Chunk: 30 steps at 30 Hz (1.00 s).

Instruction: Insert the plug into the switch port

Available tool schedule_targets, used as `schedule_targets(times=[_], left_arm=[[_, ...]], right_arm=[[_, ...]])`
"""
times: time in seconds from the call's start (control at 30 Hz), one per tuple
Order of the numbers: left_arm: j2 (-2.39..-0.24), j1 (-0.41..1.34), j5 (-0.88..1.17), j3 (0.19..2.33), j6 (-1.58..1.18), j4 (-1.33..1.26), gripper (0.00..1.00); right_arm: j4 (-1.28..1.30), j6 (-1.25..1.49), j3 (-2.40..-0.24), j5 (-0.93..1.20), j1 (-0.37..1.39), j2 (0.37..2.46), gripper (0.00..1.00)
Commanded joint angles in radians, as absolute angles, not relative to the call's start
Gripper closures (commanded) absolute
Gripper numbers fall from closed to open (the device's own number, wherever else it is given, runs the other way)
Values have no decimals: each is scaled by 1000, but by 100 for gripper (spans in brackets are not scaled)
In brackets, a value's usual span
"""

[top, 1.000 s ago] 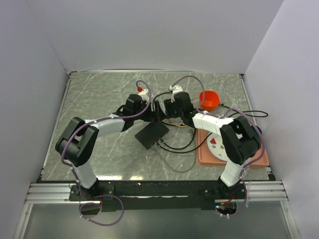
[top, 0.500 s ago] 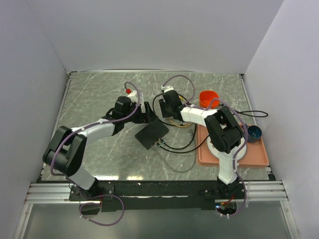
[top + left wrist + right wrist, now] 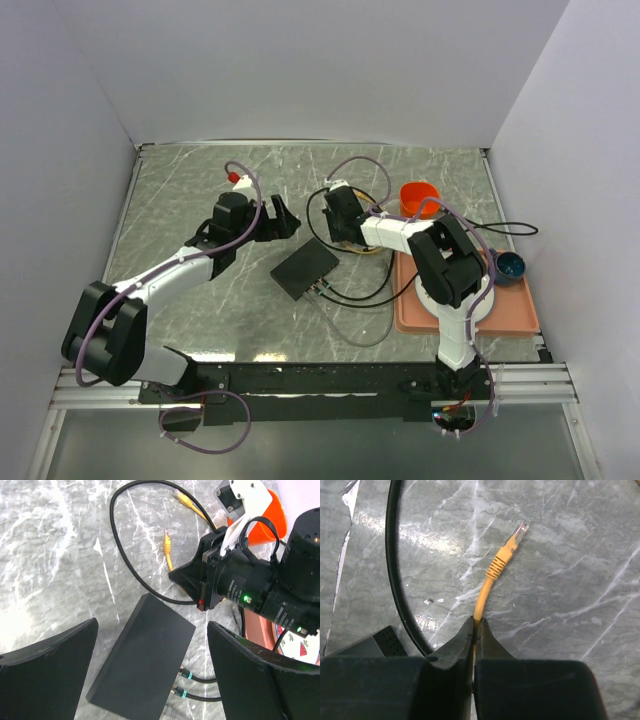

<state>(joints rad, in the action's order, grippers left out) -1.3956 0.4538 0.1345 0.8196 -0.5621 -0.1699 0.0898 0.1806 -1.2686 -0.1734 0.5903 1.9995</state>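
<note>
Pinching yellow cable [image 3: 487,587]: right fingers [image 3: 452,652] | left fingers [image 3: 45,655] wide | marble tabletop [image 3: 200,190], apparently white walls [image 3: 300,70]

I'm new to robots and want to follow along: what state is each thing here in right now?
Left gripper: open, empty, above the switch.
Right gripper: shut on the yellow cable.
Yellow cable: pinched just behind its plug, plug not inserted.
Switch: flat on the table, two black cables plugged in.

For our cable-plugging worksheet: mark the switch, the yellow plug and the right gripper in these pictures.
switch [image 3: 142,655], left wrist view, middle of its top face.
yellow plug [image 3: 499,561], right wrist view, ribbed boot behind clear tip.
right gripper [image 3: 475,626], right wrist view, midway between its closed fingertips.
</note>
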Motion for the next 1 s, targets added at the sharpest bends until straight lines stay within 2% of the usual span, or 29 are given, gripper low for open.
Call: schedule_targets(times=[0.0, 0.17, 0.27, 0.57, 0.73, 0.97], left_arm=[[-1316, 425, 139, 787, -549, -198, 3], [-1290, 384, 277, 761, -535, -248, 3], [-1270, 367, 368, 743, -532, -291, 3], [-1235, 365, 661, 696, -642, -537, 1], [-1246, 371, 788, 699, -738, -678, 7], [-1330, 420, 810, 790, -721, -577, 14]], right_arm=[[68, 146, -1235, -146, 597, 1923, 100], [22, 63, -1134, -88, 594, 1744, 100], [-21, -24, -1042, -5, 595, 1568, 100], [-97, -127, -755, 386, 584, 1183, 100], [-172, -104, -649, 500, 584, 1077, 100], [-164, -94, -638, 537, 584, 1025, 100]])
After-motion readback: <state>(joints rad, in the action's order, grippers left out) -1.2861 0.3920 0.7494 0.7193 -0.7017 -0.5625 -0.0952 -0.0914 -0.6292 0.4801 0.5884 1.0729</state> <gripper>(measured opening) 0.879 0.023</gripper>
